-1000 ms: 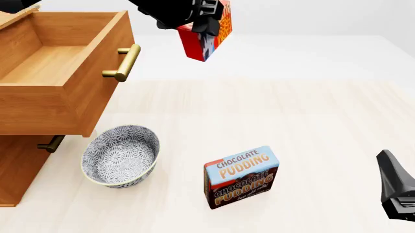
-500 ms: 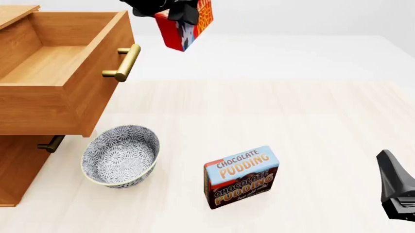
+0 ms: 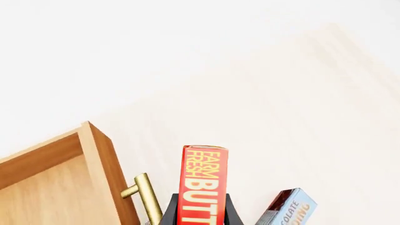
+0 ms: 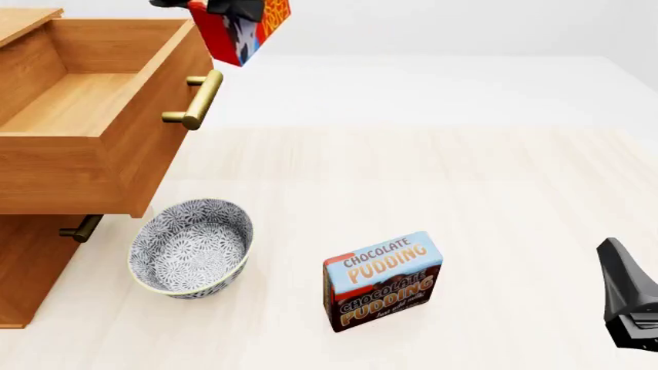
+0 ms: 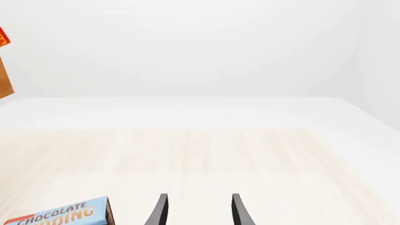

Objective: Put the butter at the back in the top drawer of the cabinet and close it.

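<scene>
Held aloft above the tabletop (image 4: 432, 169), just past the brass handle (image 4: 196, 100) of the pulled-out top drawer (image 4: 92, 116): the butter (image 4: 239, 27), a red box tilted at the upper edge of the front view, pinched between the jaws of the left gripper (image 3: 201, 213). Legible on the narrow red face in the left wrist view: "FARM FRESH" in yellow, then "BUTT" in the same yellow before the frame cuts the word. Seen beside the box from that same camera: the drawer's front panel, bare wooden floor and handle, with a corner of the pudding box (image 3: 286, 208) on the other side. Standing open and uppermost on the light-brown cabinet (image 4: 26, 262), the drawer, with one lower handle (image 4: 80, 228) visible beneath it. Resting on the tabletop just in front of the cabinet: a grey bowl (image 4: 191, 248). Upright to the right of the bowl: the blue-and-brown box reading "CHOCOLATE PUDDING" twice, once on the top panel and once on the dark front, with smaller script below too fine to read. Parked well to the right of the pudding box, low over the tabletop: the right gripper (image 5: 196, 211), jaws spread with nothing between them, the pudding box's "CHOCOLATE" lettering at the corner of its wrist view.
</scene>
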Motion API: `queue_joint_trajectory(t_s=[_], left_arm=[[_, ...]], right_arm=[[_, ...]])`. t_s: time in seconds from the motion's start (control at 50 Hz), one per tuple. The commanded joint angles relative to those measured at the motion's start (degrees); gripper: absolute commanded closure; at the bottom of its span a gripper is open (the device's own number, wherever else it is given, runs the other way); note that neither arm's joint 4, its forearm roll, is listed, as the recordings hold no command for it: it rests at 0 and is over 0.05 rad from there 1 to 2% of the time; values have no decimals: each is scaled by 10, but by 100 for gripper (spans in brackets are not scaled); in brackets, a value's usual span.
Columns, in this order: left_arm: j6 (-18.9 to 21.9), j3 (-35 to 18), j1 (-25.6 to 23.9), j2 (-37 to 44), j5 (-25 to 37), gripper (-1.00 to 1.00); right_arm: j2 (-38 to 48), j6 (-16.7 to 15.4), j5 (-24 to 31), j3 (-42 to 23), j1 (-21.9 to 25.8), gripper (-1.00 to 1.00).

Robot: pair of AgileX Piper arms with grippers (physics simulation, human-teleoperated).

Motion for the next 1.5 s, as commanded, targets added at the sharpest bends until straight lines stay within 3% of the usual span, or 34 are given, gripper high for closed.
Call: queue_joint_trajectory(t_s=[0.02, 1.5], left_arm=[[28, 11, 28, -31, 4, 100], [85, 86, 193, -166, 57, 100]], right_arm=[[0, 0, 0, 0, 0, -100], [0, 0, 0, 0, 0, -100]])
